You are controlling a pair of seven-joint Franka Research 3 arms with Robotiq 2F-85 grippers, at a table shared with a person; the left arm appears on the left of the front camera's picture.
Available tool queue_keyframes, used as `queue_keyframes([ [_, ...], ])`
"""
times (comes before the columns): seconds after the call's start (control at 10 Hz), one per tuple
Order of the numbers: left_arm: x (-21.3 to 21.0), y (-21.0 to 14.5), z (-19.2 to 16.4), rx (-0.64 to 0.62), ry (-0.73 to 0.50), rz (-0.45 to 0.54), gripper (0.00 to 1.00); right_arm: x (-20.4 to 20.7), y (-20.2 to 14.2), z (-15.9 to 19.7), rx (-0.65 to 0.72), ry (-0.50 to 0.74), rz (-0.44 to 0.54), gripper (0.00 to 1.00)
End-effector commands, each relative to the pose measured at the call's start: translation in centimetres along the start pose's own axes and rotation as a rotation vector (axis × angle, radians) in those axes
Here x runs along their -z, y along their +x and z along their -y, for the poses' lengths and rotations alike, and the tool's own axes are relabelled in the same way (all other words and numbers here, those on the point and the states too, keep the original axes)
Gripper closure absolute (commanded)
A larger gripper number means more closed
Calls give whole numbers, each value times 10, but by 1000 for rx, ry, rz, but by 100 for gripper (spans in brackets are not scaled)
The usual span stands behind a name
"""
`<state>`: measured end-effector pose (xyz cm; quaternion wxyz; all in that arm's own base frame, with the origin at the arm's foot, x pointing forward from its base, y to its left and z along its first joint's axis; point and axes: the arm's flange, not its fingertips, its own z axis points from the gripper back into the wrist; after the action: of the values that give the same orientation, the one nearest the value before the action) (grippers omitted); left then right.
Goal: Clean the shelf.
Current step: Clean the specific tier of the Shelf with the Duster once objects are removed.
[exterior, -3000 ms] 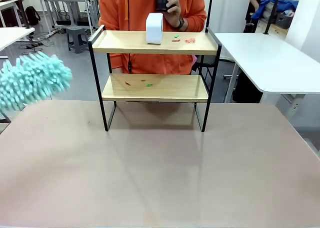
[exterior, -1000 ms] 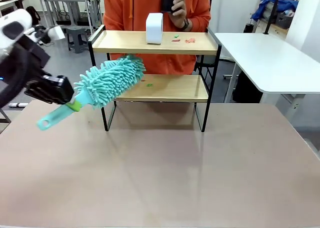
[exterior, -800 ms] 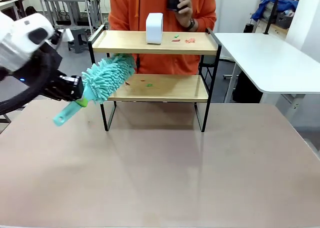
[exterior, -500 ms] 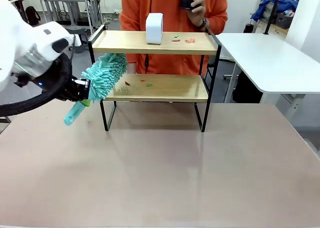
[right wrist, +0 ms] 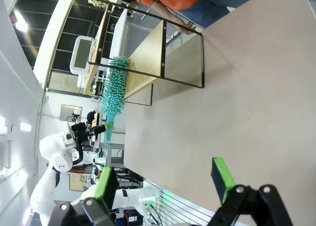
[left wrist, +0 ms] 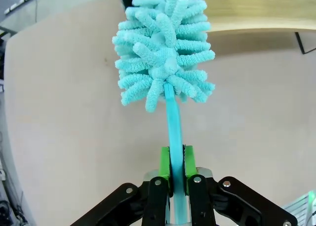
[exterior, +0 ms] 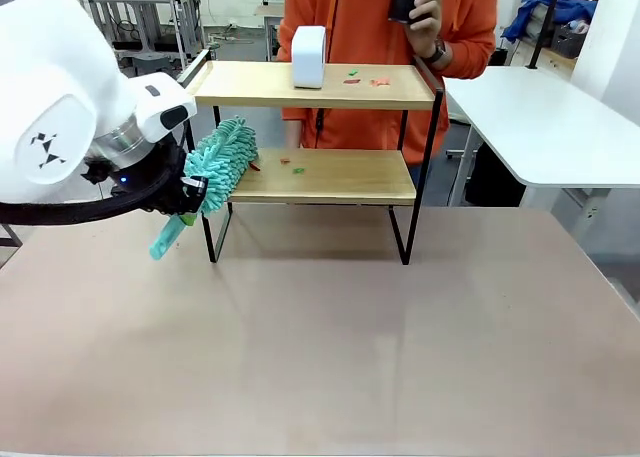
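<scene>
At the far middle of the bench (exterior: 320,357), a matte beige sheet, stands the shelf (exterior: 340,180): two pale, grained wooden boards in a thin black metal frame. A white rounded box (exterior: 309,57) and green and red scraps (exterior: 366,78) lie on the upper board; more scraps (exterior: 291,164) dot the lower one. The left arm's fingers (left wrist: 164,162) pinch the flat teal plastic handle of a duster (exterior: 224,157), whose shaggy chenille head rests against the lower board's left end. The right arm's fingers (right wrist: 106,180) are spread wide over the bench, well apart from the shelf. Behind, a person in an orange top (exterior: 370,37) stands among white tables on a grey floor.
</scene>
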<state>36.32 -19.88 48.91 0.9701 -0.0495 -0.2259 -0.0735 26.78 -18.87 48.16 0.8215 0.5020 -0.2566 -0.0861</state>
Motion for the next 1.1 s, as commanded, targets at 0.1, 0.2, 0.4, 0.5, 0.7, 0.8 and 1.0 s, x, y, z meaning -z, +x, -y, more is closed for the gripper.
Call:
queue_keyframes([
  [0.1,-1,13,11,27,-29,-12,88,1,3,-1,-25,15,12,0],
  [0.2,3,16,17,56,-28,-34,88,1,3,-1,-25,15,12,0],
  [0.4,12,18,30,146,-50,-101,88,1,3,-1,-25,15,12,0],
  [0.5,10,17,36,205,-116,-130,88,1,3,-1,-25,15,12,0],
  [0.7,-5,8,40,299,-219,-169,88,1,3,-1,-25,15,12,0],
  [0.8,-13,0,40,373,-266,-202,88,1,3,-1,-25,15,12,0],
  [1.0,-24,-18,37,620,-374,-308,88,1,3,-1,-25,15,12,0],
])
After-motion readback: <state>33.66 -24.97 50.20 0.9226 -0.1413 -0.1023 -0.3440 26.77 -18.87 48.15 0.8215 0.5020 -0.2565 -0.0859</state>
